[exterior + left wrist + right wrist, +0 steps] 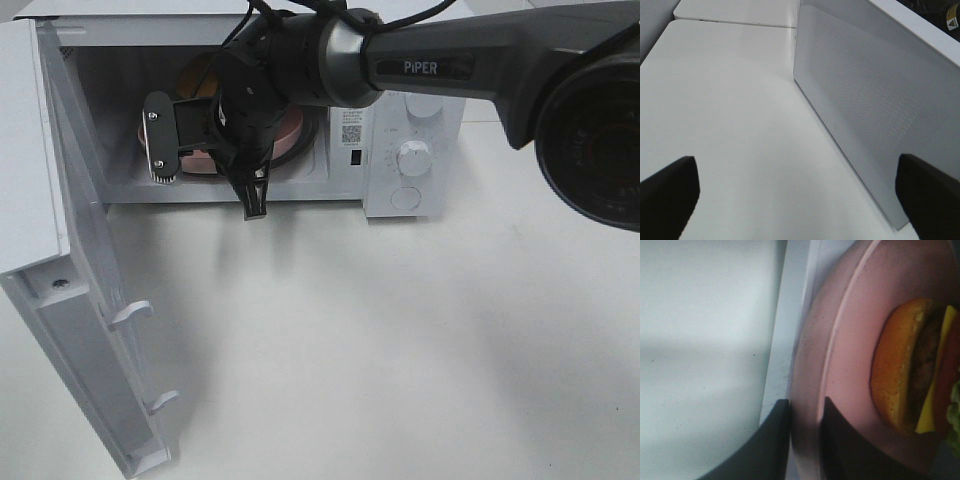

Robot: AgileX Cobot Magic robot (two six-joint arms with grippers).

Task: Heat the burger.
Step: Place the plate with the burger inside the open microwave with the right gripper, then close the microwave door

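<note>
Burger (pixel 900 370) on a pink plate (pixel 850 330), well in from the rim, with golden-brown bun, dark patty, yellow cheese, a red layer and a scrap of green lettuce in sight. Plate and burger inside the open microwave (pixel 410 130), mostly hidden in the exterior high view behind the right arm (pixel 450 65). Only arcs of pink plate and a patch of brown bun showing past it there.

Right pincer (pixel 806 435) at the plate's rim nearest the cavity mouth. Dark fingers (pixel 765 455) a narrow way apart, one on either side of the rim, rim in the gap between. Pressing on it or merely flanking it: cannot tell. Arm reaching across from the right of the exterior high view, over the control panel and its round knobs (pixel 412 157), into the cavity mouth.

Door (pixel 60 250) wide open to the left of the cavity, edge-on toward the camera, two white latch hooks (pixel 132 313) sticking out of its inner side. Microwave at the back of a white table (pixel 400 350).

Left pincer (pixel 800 200) spread wide apart, gripping nothing, black fingertips (pixel 667 197) far from each other. Beneath it the white table. Just beside it a white panel (pixel 865 100) with a fine dotted mesh, standing upright on the table.
</note>
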